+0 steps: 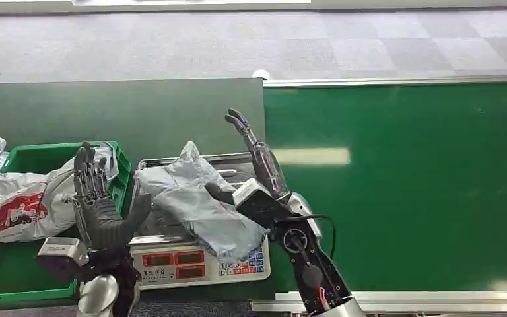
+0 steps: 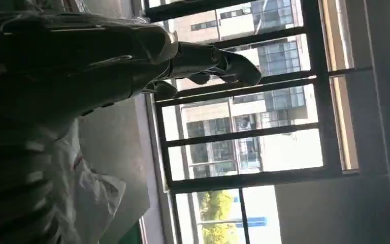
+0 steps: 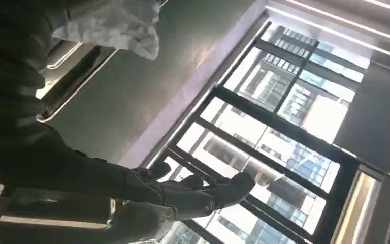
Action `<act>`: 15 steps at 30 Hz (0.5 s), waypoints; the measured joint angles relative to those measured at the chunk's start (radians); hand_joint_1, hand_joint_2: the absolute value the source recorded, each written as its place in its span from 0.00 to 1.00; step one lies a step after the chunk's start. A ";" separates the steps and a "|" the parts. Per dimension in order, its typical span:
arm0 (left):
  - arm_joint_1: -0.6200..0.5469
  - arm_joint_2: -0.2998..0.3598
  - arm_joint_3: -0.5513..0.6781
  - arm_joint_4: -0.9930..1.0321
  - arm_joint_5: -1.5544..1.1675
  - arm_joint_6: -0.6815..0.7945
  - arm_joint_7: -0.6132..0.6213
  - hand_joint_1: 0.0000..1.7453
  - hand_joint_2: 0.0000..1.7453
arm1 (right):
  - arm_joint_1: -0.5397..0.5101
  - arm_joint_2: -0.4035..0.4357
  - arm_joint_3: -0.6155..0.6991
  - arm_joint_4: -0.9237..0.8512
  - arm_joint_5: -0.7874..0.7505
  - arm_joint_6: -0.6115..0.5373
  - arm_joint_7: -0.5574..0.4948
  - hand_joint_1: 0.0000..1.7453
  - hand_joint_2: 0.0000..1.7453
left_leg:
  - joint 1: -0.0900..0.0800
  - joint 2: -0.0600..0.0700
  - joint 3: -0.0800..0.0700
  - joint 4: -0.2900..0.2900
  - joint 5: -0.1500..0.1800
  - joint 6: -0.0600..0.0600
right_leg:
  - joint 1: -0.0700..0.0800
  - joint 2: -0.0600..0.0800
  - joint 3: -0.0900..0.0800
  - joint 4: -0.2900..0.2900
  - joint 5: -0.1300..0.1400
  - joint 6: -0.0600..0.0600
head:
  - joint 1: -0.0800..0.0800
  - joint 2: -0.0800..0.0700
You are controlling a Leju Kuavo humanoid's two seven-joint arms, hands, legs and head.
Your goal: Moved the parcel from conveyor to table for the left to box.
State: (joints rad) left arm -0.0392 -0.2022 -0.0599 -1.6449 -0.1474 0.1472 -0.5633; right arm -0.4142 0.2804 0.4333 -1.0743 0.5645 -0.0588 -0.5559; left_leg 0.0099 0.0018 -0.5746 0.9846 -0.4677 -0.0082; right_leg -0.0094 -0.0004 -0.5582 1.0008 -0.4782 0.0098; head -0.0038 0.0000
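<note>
Fingers of both hands are extended and apart, grasping nothing. The left hand (image 1: 99, 208), dark and ribbed, stands upright at the near left corner of the scale, thumb toward the parcel. The right hand (image 1: 254, 175) reaches up along the parcel's right edge, its thumb just beside or touching the wrap; contact cannot be confirmed.

The task's thing, a crumpled grey plastic mailer parcel (image 1: 198, 198), lies on the steel pan of the white digital weighing scale (image 1: 201, 264), off the conveyor and overhanging the front of the display panel.

Procedure, as judged: the parcel appears delivered, so the step in hand is hand-over to the left. Clear the right hand sideways without dragging the loose film. Bring the left hand in low, close on the bulk of the parcel rather than a fold of wrap, and lift clear of the pan rim before moving left.

Just left of the scale, the green plastic crate (image 1: 20, 290) holds white plastic mailer bags (image 1: 20, 205), one printed in red, piled against its far wall and spilling over its left edge. Behind lies the dark green table surface (image 1: 119, 112); to the right, the brighter green conveyor belt (image 1: 422, 185).
</note>
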 measured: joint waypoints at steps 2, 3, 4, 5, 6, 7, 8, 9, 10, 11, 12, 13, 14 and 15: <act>-0.008 0.004 -0.027 0.021 -0.088 -0.029 0.046 0.00 1.00 | 0.022 -0.002 -0.020 -0.055 -0.033 -0.025 -0.036 0.00 1.00 | 0.000 0.000 0.000 0.000 0.000 0.000 | 0.000 0.000 0.000 0.000 0.000 0.000 | 0.000 0.000; -0.013 0.005 -0.039 0.031 -0.126 -0.039 0.060 0.00 1.00 | 0.037 -0.004 -0.029 -0.084 -0.056 -0.038 -0.054 0.00 1.00 | 0.000 0.000 0.000 0.000 0.000 0.000 | 0.000 0.000 0.000 0.000 0.000 0.000 | 0.000 0.000; -0.021 0.005 -0.053 0.045 -0.164 -0.053 0.075 0.00 1.00 | 0.058 -0.005 -0.041 -0.122 -0.083 -0.056 -0.076 0.00 1.00 | 0.000 0.000 0.000 0.000 0.000 0.000 | 0.000 0.000 0.000 0.000 0.000 0.000 | 0.000 0.000; -0.026 0.005 -0.064 0.055 -0.186 -0.060 0.080 0.00 1.00 | 0.076 -0.005 -0.051 -0.155 -0.104 -0.073 -0.094 0.00 1.00 | 0.000 0.000 0.000 0.000 0.000 0.000 | 0.000 0.000 0.000 0.000 0.000 0.000 | 0.000 0.000; -0.032 0.005 -0.074 0.064 -0.200 -0.065 0.081 0.00 1.00 | 0.095 -0.006 -0.058 -0.183 -0.125 -0.090 -0.108 0.00 1.00 | 0.000 0.000 0.000 0.000 0.000 0.000 | 0.000 0.000 -0.001 0.000 0.000 0.000 | 0.000 0.000; -0.040 0.005 -0.088 0.080 -0.221 -0.068 0.082 0.00 1.00 | 0.114 -0.008 -0.070 -0.236 -0.167 -0.127 -0.128 0.00 1.00 | 0.000 0.000 0.000 0.000 0.000 0.000 | 0.000 0.000 0.000 0.000 0.000 0.000 | 0.000 0.000; -0.050 0.005 -0.098 0.093 -0.243 -0.066 0.085 0.00 1.00 | 0.132 -0.010 -0.076 -0.282 -0.205 -0.161 -0.135 0.00 1.00 | 0.000 0.000 0.000 0.000 0.000 0.000 | 0.000 0.000 0.000 0.000 0.000 0.000 | 0.000 0.000; -0.060 0.005 -0.108 0.107 -0.271 -0.060 0.089 0.00 1.00 | 0.150 -0.013 -0.080 -0.321 -0.242 -0.192 -0.137 0.00 1.00 | 0.000 0.000 0.000 0.000 0.000 0.000 | 0.000 0.000 -0.001 0.000 0.000 0.000 | 0.000 0.000; -0.068 0.006 -0.117 0.119 -0.298 -0.053 0.094 0.00 1.00 | 0.165 -0.019 -0.083 -0.373 -0.277 -0.232 -0.141 0.00 1.00 | 0.000 0.000 0.000 0.000 0.000 0.000 | 0.000 0.000 0.000 0.000 0.000 0.000 | 0.000 0.000; -0.076 0.006 -0.127 0.129 -0.324 -0.051 0.103 0.00 1.00 | 0.178 -0.024 -0.086 -0.414 -0.299 -0.266 -0.142 0.00 1.00 | 0.000 0.001 0.000 0.000 0.000 0.000 | 0.000 0.000 -0.001 0.000 0.000 0.000 | 0.000 0.000; -0.086 0.006 -0.137 0.141 -0.364 -0.051 0.124 0.00 1.00 | 0.192 -0.030 -0.089 -0.457 -0.327 -0.297 -0.142 0.00 1.00 | 0.000 0.000 0.000 0.000 0.000 0.000 | 0.000 0.000 -0.001 0.000 0.000 0.000 | 0.000 0.000; -0.097 0.008 -0.148 0.155 -0.406 -0.053 0.145 0.00 1.00 | 0.206 -0.037 -0.091 -0.499 -0.351 -0.323 -0.143 0.00 1.00 | 0.000 0.000 0.000 0.000 0.000 0.000 | 0.000 0.000 0.000 0.000 0.000 0.000 | 0.000 0.000; -0.107 0.010 -0.160 0.170 -0.451 -0.053 0.170 0.00 1.00 | 0.219 -0.044 -0.093 -0.541 -0.365 -0.342 -0.143 0.00 1.00 | 0.000 0.000 0.000 0.000 0.000 0.000 | 0.000 0.000 0.000 0.000 0.000 0.000 | 0.000 0.000; -0.119 0.013 -0.171 0.183 -0.490 -0.050 0.199 0.00 1.00 | 0.229 -0.050 -0.096 -0.570 -0.369 -0.350 -0.143 0.00 1.00 | 0.000 0.000 0.000 0.000 0.000 0.000 | 0.000 0.000 0.000 0.000 0.000 0.000 | 0.000 0.000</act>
State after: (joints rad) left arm -0.1583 -0.1896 -0.2312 -1.4617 -0.6373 0.0973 -0.3645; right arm -0.1856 0.2308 0.3368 -1.6443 0.1957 -0.4090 -0.6992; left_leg 0.0099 0.0022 -0.5744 0.9847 -0.4678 -0.0083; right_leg -0.0095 0.0000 -0.5585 1.0006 -0.4781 0.0099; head -0.0042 0.0000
